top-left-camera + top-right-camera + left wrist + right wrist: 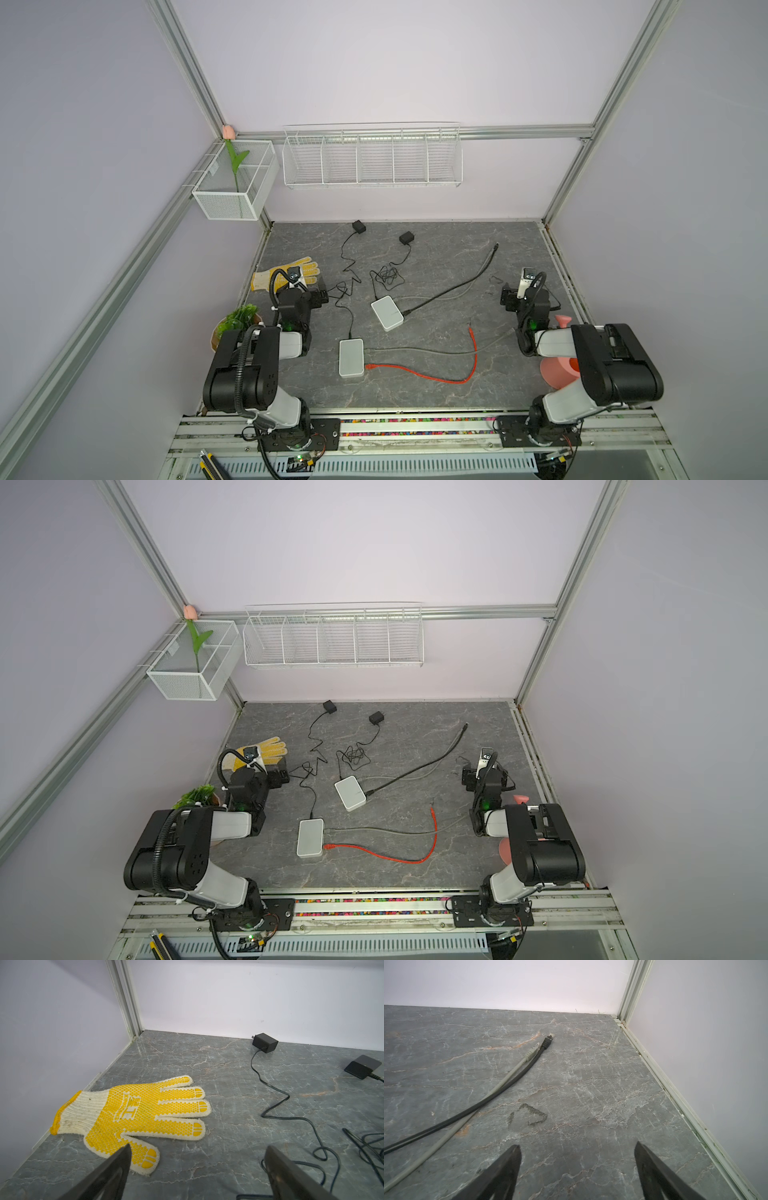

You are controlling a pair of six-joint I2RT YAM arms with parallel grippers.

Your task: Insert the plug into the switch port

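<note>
Two flat white boxes lie between the left gripper [320, 293] and the right gripper [508, 296]. The far switch [387, 312] lies aslant. The near switch [351, 357] lies straight, nearer the left gripper. The red plug [369, 366] lies at its side that faces the right gripper; whether it is inserted is not clear.

I read the tabletop [415, 395] as open at 6 o'clock. A tangled cord [388, 276] blocks 11 o'clock; a red cable [475, 353] blocks 4 o'clock.
</note>
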